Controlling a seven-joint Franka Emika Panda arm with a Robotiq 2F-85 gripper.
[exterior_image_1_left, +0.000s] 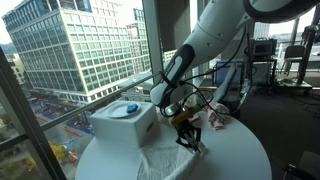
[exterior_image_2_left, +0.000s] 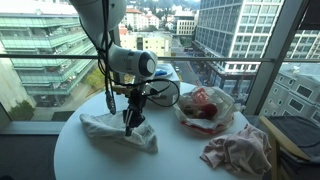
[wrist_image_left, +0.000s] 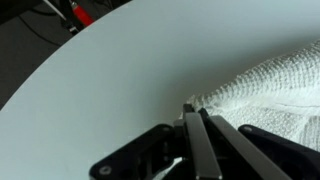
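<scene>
- Gripper (wrist_image_left: 195, 115): in the wrist view its two fingers lie pressed together, and their tips meet right at a corner of the white terry towel (wrist_image_left: 270, 85). A thin edge of cloth looks pinched between them, though the fold itself is hidden.
- Place: in an exterior view the towel lies crumpled at the near left of the round white table (exterior_image_2_left: 100, 165), with the gripper reaching down to it at a clear tilt.
- Neighbours:
  - A clear plastic bag (exterior_image_2_left: 205, 108) with red and pink contents stands to the right of the towel, apart from it.
  - A pink cloth (exterior_image_2_left: 238, 150) lies at the near right.
  - A white box (exterior_image_1_left: 125, 125) with a blue object (exterior_image_1_left: 130, 108) on top stands just beside the towel.
  - Black cables (exterior_image_2_left: 165, 92) loop close by the wrist.
- Handling, as a judgement:
  - So small a bite on loose terry slips easily, so the pinch wants to be firm and square on the corner.
  - Any pull is best made slow and low over the tabletop — not a snatch.
  - The cable loop should be kept off the cloth.
  - The box and the bag both need room, since a dragged towel could nudge either.
</scene>
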